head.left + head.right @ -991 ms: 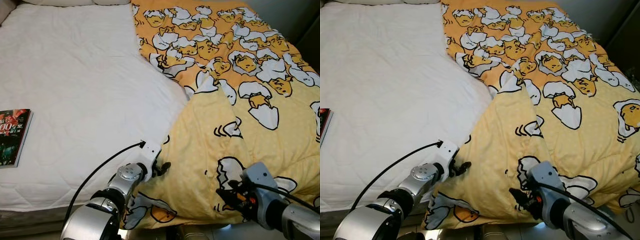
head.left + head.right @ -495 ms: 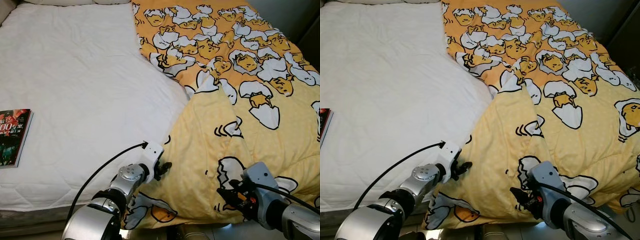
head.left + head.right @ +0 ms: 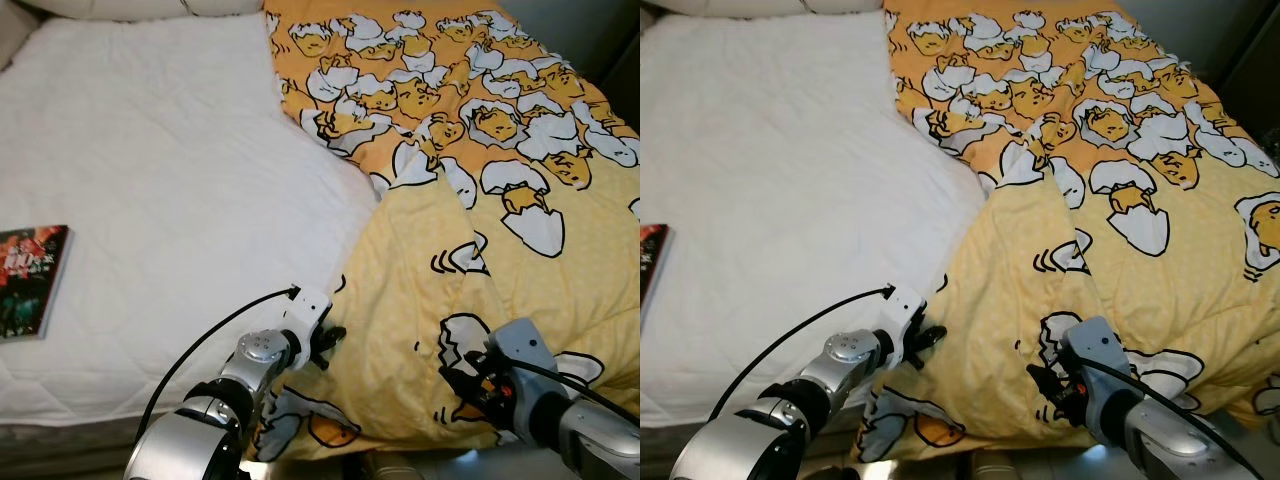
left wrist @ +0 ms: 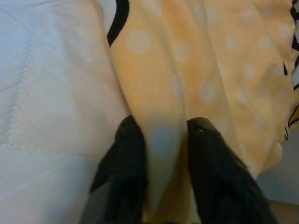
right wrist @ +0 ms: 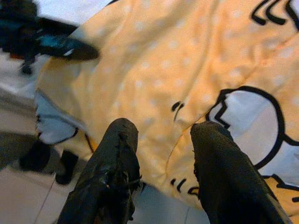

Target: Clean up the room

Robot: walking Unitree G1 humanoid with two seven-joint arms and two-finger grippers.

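The yellow egg-print duvet [image 3: 480, 200] lies bunched on the robot's right half of the bed [image 3: 170, 180], folded back on itself so its paler, dotted underside faces up near the foot. The left half, a white quilted mattress cover, is bare apart from a book [image 3: 30, 280] lying near its left edge, well apart from both arms.

What matters for the coming move is that the uncovered mattress lies to the left of both hands, and the duvet's folded edge runs diagonally from the head of the bed down to the left hand [image 3: 325, 343]. That hand sits right at the edge where fabric meets white cover, so it is the nearer one to draw the duvet across. The right hand [image 3: 468, 383] sits further right, on the fold at the foot of the bed.

The head views leave both grips unclear. The left wrist view settles one: a ridge of dotted yellow fabric stands between the two black fingers [image 4: 126, 158], which stand open on either side of it. The right wrist view shows its fingers [image 5: 117, 154] spread, with the duvet's hem beyond them rather than clamped, and the floor below the hanging edge. So, as I judge it, the right hand has not yet taken hold.
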